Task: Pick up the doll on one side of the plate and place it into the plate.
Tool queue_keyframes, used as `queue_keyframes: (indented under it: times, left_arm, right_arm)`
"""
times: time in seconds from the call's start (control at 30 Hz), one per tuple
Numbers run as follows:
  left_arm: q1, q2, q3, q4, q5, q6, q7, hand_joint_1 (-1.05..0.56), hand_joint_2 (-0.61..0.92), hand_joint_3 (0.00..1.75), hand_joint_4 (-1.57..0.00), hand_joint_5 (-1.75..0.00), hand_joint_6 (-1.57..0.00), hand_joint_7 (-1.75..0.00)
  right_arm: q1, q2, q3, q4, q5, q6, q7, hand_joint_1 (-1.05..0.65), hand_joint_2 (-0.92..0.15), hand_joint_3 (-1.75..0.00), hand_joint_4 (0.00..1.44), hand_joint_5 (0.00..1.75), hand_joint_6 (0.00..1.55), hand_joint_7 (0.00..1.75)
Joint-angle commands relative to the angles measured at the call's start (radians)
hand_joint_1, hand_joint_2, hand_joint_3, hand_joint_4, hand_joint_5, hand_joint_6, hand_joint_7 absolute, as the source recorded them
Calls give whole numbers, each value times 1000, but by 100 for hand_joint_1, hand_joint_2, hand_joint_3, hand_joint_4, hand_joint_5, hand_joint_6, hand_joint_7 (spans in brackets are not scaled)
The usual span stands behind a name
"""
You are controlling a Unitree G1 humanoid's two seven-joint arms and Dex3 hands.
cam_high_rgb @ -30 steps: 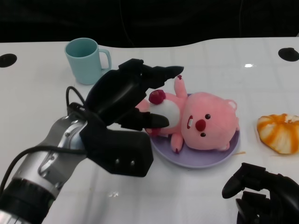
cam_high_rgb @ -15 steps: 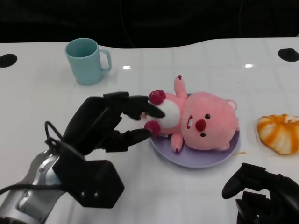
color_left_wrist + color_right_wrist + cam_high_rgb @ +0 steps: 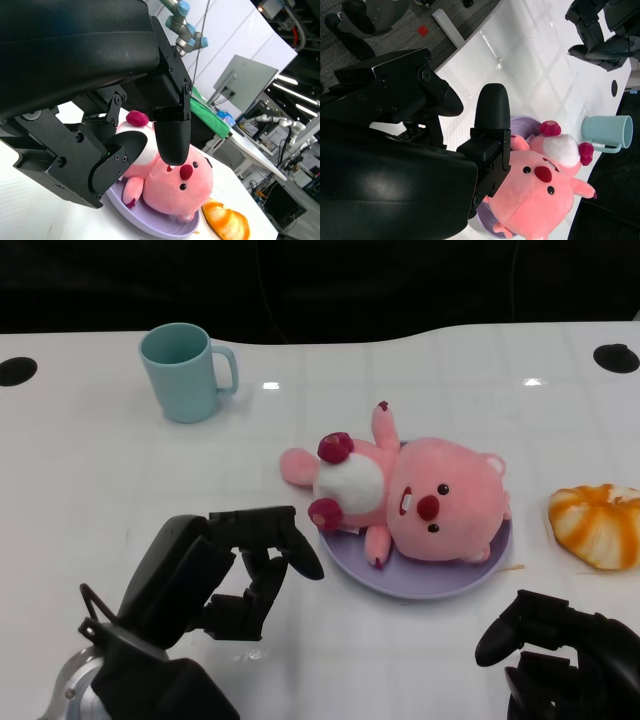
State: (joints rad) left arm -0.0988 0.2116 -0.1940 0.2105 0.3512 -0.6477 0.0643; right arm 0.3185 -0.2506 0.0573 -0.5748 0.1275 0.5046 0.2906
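The white table (image 3: 90, 470) fills the head view, with a black surround along its far edge.

The left hand (image 3: 215, 585) sits at about 7 o'clock in that view, at the end of its silver forearm. Its fingers (image 3: 285, 540) are curled loosely, apart from one another, and hold nothing. It is clear of the doll and the plate, with bare table between its fingertips and the plate's rim. In the left wrist view the same fingers (image 3: 172, 135) hang in front of the doll without touching it.

The pink doll (image 3: 420, 495) lies on its back near the centre of the head view, with its head and most of its body on the plate. Its white belly, 1 arm and its dark-red feet reach past the rim toward 10 o'clock, over the table.

The purple plate (image 3: 430, 585) lies flat beneath the doll, its bare rim showing along the near side.

The right hand (image 3: 560, 655) is at 5 o'clock, low in the head view. Its fingers are curled inward with nothing in them, and it is well apart from the plate.

A light-blue mug (image 3: 185, 370) stands upright at 11 o'clock, handle toward the right.

An orange-and-white object (image 3: 598, 525) lies at 3 o'clock, beside the plate and apart from it.
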Motion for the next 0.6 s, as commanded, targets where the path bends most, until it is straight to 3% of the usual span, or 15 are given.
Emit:
queue_keyframes:
  times: [0.03,0.13,0.3,0.6]
  left_arm:
    - [44,-5,20,-18,-54,-4,-10,-3,31,151,-87,-167,-85,-134]
    - [87,-6,18,-47,-99,38,-51,-6,30,157,-88,-170,-85,-143]
    - [162,-3,13,-122,-138,117,-112,0,27,157,-93,-160,-89,-140]
    - [274,-31,13,-267,-235,317,-199,-4,30,152,-92,-174,-86,-152]
  right_arm:
    - [-4,-9,-4,-6,0,-7,-2,-5,-71,-105,62,175,51,146]
    - [-5,-7,-5,2,3,-18,1,-5,-71,-105,62,175,51,146]
    - [-1,-2,-10,-4,10,-16,-1,-3,-72,-106,61,175,51,146]
    - [-10,-4,-24,-12,26,5,-3,-4,-72,-106,62,175,50,146]
